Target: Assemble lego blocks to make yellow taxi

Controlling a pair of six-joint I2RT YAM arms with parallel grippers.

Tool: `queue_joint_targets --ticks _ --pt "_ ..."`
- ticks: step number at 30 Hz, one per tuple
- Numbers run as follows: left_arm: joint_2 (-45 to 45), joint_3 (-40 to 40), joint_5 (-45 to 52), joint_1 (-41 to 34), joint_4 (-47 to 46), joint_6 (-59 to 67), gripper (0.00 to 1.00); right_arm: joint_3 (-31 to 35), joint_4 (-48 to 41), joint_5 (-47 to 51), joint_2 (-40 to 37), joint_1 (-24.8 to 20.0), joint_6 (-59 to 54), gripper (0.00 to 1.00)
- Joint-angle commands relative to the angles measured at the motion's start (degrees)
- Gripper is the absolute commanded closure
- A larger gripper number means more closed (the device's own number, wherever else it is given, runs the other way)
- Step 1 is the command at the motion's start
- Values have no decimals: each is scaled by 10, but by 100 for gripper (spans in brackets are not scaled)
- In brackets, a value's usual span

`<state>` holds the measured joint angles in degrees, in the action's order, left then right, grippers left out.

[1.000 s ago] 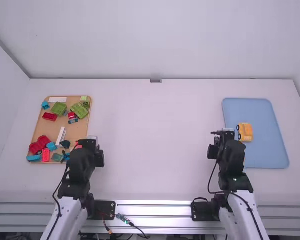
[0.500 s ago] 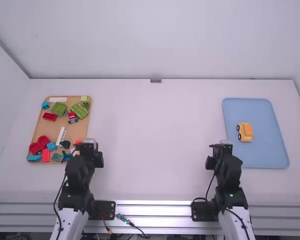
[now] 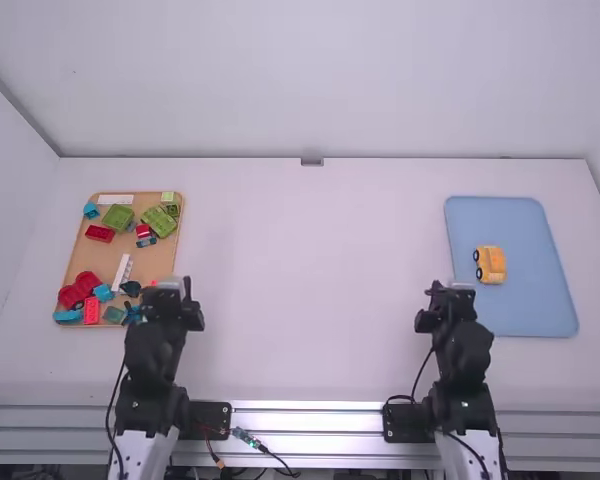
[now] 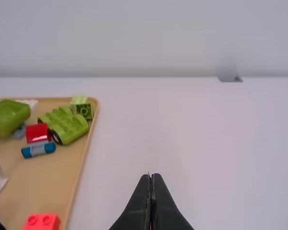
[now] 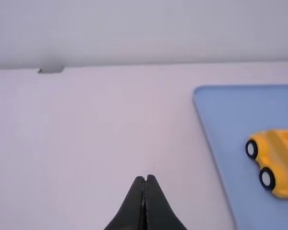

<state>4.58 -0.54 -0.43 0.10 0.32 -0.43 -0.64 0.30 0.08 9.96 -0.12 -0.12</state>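
Note:
In the high view my left gripper (image 3: 172, 290) is held at the near right corner of the wooden tray, and my right gripper (image 3: 448, 292) stands left of the blue tray (image 3: 520, 315). The left wrist view has the left gripper (image 4: 151, 176) shut with nothing in it; in the right wrist view the right gripper (image 5: 145, 178) is likewise shut and holds nothing. A yellow taxi body (image 3: 491, 265) with black wheels rests on the blue tray; the right wrist view shows the yellow taxi (image 5: 278, 160) standing upright on its wheels.
On the left, a wooden tray (image 3: 75, 262) carries several loose blocks: green car bodies (image 3: 118, 217), a red car (image 3: 75, 292), a white piece (image 3: 122, 272) and blue pieces (image 3: 68, 315). A small grey fixture (image 3: 312, 161) sits at the table's back edge.
The left gripper has risen; the right gripper has barely moved, but its arm no longer covers the near left part of the blue tray. The taxi has stayed in place.

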Motion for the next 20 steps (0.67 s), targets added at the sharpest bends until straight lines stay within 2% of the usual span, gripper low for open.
queue_joint_targets --ticks 1,14,20 --pt "-18 5 4 -1 -3 4 100 6 -3 -1 -20 1 1 100" --pt "-46 5 4 -1 -3 4 100 6 -3 -1 -99 1 1 100" --pt "-46 5 4 -1 -3 4 100 6 -3 -1 -100 1 1 100"
